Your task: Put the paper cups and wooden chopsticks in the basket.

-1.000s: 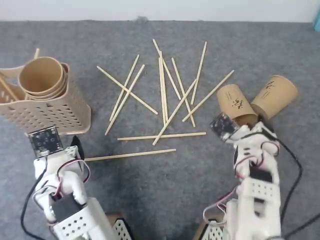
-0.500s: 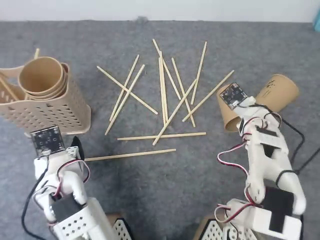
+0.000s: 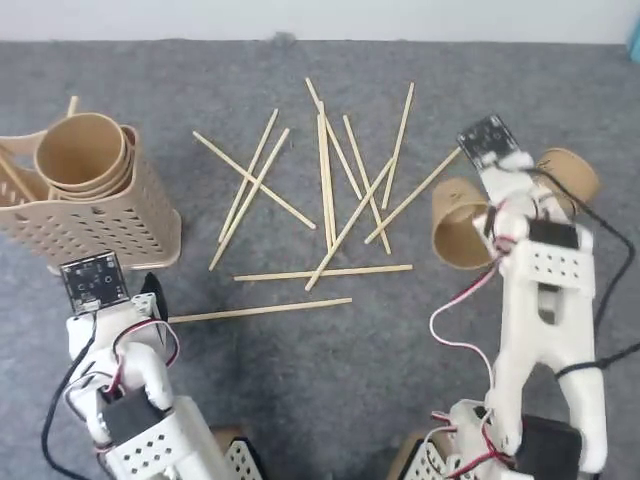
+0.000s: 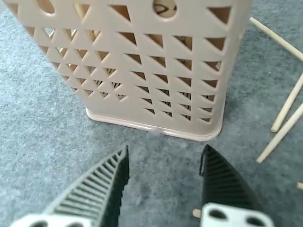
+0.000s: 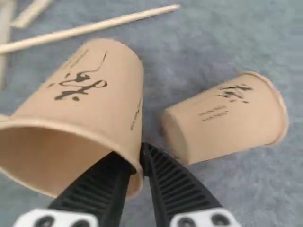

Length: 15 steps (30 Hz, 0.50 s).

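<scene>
Reaching forward over the last second, the right arm has stretched out from its folded pose, and the brown paper cup (image 3: pixel 458 228) it holds has turned so that its open mouth now faces back toward the arms. The left arm has kept its place.

The right gripper (image 5: pixel 140 154) has its fingers nearly together, pinching the cup's wall at the rim, one finger inside the mouth and one outside. A second brown paper cup (image 3: pixel 572 172) lies on its side just beside it on the grey carpeted table top (image 3: pixel 400 350), partly under the arm.

The left gripper (image 4: pixel 163 166) hangs low with its fingers spread wide and nothing between them, just in front of the beige perforated plastic basket (image 3: pixel 95 225). That basket already holds a stack of brown paper cups (image 3: pixel 82 152). The thin wooden chopsticks (image 3: pixel 330 190) lie scattered between the two sides.

The hold looks slight to me: a pinch on one thin wall could crease the paper or let the cup swing and slip on the way across. A low carry could also drag through the chopsticks, and a cup arriving tilted may catch on the stack or nudge the light basket instead of nesting
</scene>
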Tool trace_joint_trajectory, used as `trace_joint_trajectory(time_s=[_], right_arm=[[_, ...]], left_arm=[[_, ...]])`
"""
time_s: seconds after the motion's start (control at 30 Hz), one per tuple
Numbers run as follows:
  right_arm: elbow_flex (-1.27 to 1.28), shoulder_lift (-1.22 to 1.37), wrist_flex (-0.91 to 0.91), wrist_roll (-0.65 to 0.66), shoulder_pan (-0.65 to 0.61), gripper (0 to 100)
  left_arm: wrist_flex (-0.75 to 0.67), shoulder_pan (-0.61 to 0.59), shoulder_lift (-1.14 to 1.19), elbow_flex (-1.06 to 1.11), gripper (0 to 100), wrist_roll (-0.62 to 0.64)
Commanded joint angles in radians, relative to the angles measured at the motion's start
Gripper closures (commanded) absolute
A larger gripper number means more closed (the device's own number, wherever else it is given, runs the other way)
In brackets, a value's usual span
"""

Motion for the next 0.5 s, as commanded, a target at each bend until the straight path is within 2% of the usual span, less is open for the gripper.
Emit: trace_joint_trajectory(time_s=[0.0,0.2,0.3,0.47], right_arm=[[-0.318,0.016,0.386,-0.046,-0.102,99.0],[-0.753,0.271,0.774,-0.135,-0.225,99.0],[-0.844,0.4,0.802,-0.178,-0.228,99.0],[-0.842,0.538,0.799,-0.193,-0.229,99.0]], left_arm=[[-0.023,0.0,-0.005,-0.015,77,-0.014],[-0.023,-0.003,-0.005,-0.015,77,-0.014],[-0.023,-0.003,-0.005,-0.013,77,-0.015],[-0.023,-0.005,-0.005,-0.013,77,-0.015]])
